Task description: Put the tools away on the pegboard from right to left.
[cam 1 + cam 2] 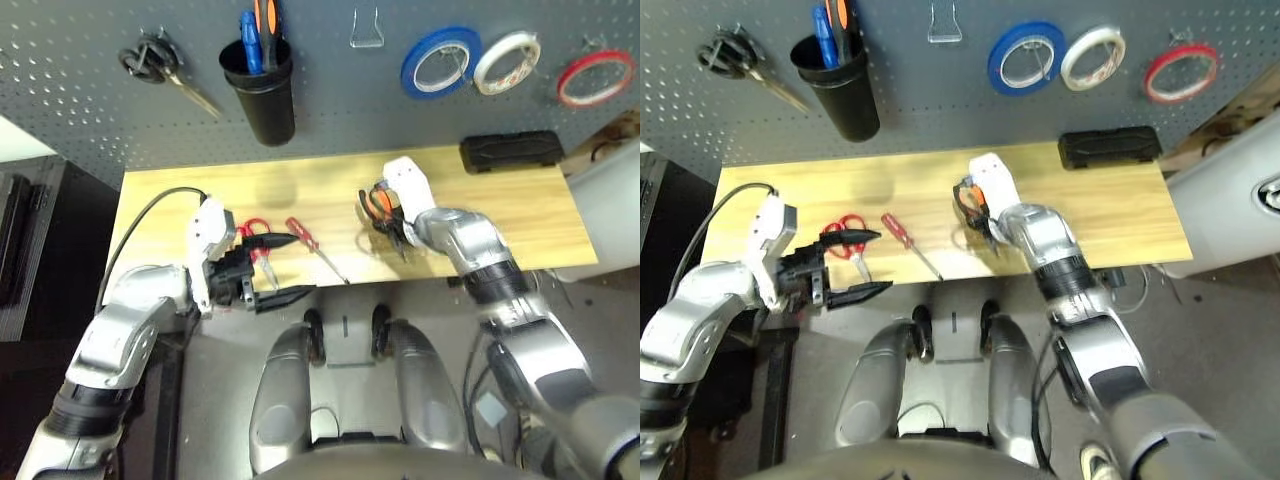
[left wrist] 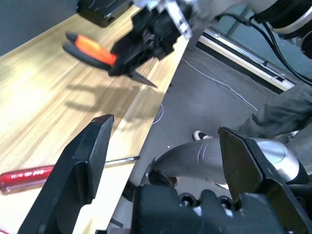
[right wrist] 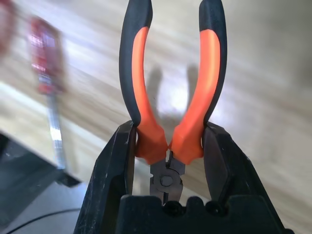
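The thin red tape ring (image 1: pixel 595 78) hangs at the right end of the dark grey pegboard (image 1: pixel 330 110). My right gripper (image 1: pixel 385 215) is shut on the orange-handled pliers (image 3: pixel 139 73), holding them just above the middle of the wooden table (image 1: pixel 500 215), with its fingers (image 3: pixel 117 165) clamped near the pivot. The red-handled screwdriver (image 1: pixel 305 240) lies flat near the front edge. To its left lie the red-handled scissors (image 1: pixel 255 230). Beside the scissors, my left gripper (image 1: pixel 303 265) is open and holds nothing.
On the pegboard hang black-handled scissors (image 1: pixel 160 65), a black cup of pens (image 1: pixel 260 90), a bare metal hook (image 1: pixel 367 30), a blue tape roll (image 1: pixel 440 60) and a white one (image 1: pixel 507 62). A black case (image 1: pixel 511 150) lies at the table's back right.
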